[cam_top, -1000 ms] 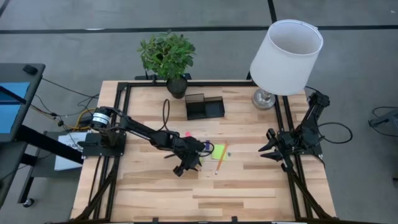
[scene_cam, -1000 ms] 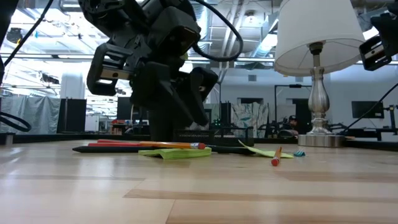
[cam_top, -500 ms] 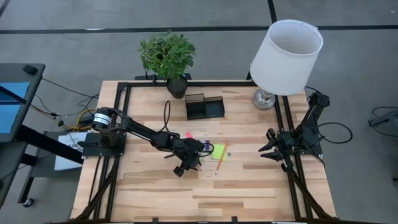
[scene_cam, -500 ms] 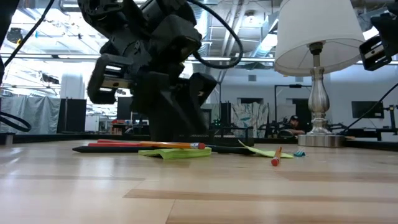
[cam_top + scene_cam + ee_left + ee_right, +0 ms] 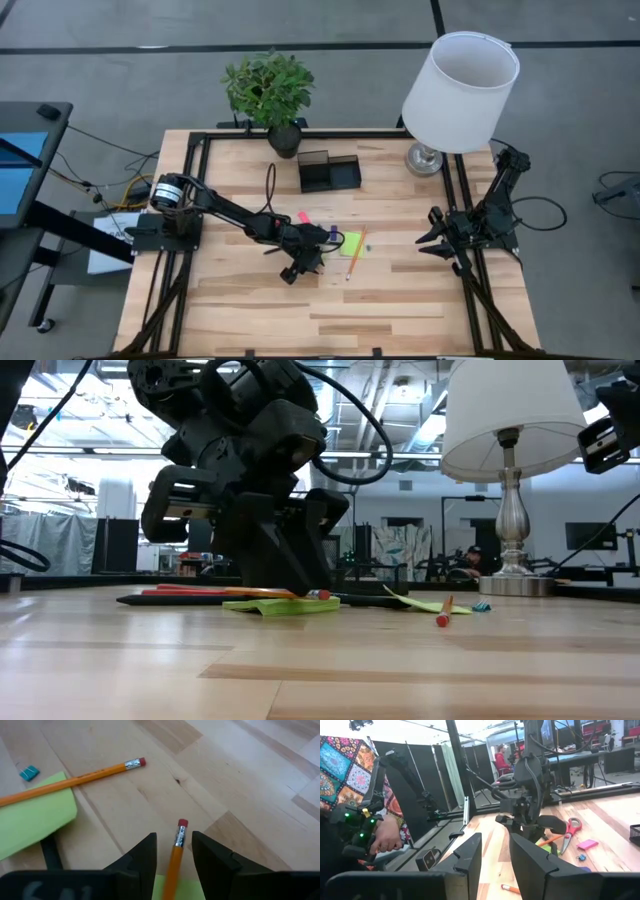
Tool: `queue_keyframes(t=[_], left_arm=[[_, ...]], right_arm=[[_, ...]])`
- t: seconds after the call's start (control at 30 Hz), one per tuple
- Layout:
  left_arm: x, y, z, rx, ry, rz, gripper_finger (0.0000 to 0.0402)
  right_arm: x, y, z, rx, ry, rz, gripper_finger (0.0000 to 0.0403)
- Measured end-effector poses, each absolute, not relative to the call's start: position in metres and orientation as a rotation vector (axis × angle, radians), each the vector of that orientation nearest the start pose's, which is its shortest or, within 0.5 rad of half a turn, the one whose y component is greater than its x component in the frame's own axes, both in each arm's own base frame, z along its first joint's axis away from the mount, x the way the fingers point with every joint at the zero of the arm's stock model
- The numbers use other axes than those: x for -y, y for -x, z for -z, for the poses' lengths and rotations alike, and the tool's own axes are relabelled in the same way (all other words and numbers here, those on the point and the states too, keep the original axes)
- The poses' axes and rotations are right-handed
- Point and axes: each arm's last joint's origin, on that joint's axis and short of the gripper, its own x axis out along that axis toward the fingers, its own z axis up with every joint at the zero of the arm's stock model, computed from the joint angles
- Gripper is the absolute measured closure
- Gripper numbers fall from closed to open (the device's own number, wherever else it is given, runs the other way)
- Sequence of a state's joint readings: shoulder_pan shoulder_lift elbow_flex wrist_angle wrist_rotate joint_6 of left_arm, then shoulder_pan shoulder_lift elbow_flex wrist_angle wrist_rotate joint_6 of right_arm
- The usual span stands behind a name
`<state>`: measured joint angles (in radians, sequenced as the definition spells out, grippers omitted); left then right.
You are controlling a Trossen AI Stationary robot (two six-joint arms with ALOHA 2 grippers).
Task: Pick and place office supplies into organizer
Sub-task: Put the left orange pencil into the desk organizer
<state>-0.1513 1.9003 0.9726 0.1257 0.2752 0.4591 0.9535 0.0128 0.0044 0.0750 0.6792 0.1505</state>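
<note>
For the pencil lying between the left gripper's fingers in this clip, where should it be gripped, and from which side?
Grip the pencil on its orange shaft just behind the eraser end, coming straight down from above. It lies flat on the table, partly over a green sticky pad, so only a top approach straddles it. The left gripper is tilted rather than pointing straight down, fingers open on either side.

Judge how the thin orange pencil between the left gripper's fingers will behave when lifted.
The thin orange pencil looks stiff and light. Its narrow, smooth shaft may pivot or slip between the left gripper fingers. Released on the flat wooden table, it could roll.
</note>
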Motion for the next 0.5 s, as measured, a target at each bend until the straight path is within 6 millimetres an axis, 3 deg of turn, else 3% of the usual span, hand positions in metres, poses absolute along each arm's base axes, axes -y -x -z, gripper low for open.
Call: queue_keyframes(t=[0.5], left_arm=[[0.0630, -0.3608, -0.1238, -0.709, -0.372, 0.581, 0.0286]], right_arm=[[-0.0642, -0.0678, -0.1708, 0.025, -0.198, -0.277, 0.0305]])
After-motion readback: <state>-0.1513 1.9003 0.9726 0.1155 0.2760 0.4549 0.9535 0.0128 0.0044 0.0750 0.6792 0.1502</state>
